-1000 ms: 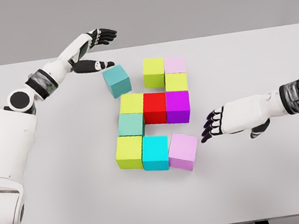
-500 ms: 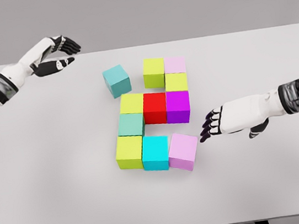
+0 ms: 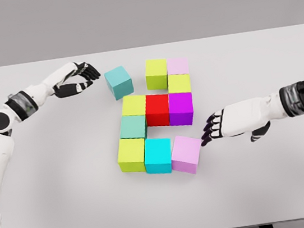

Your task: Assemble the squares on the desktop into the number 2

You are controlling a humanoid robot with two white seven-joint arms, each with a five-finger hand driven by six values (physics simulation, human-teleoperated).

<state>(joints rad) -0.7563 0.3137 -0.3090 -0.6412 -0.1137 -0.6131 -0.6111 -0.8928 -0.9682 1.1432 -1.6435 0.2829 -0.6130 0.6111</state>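
So the teal plastic cube [image 3: 119, 82] is sitting loose at about 10 o'clock of the block cluster, apart from the lime cube [image 3: 156, 73] that starts the top row of the 2. I reckon the trick is pushing it flat toward 3 o'clock, square-on so it isn't twisting. The left hand [image 3: 79, 78] is hovering just beside it with fingers loosely spread, holding nothing. The right hand [image 3: 217, 127] is touching the pale pink cube [image 3: 186, 154] with curled fingertips on the white bench [image 3: 275, 187].
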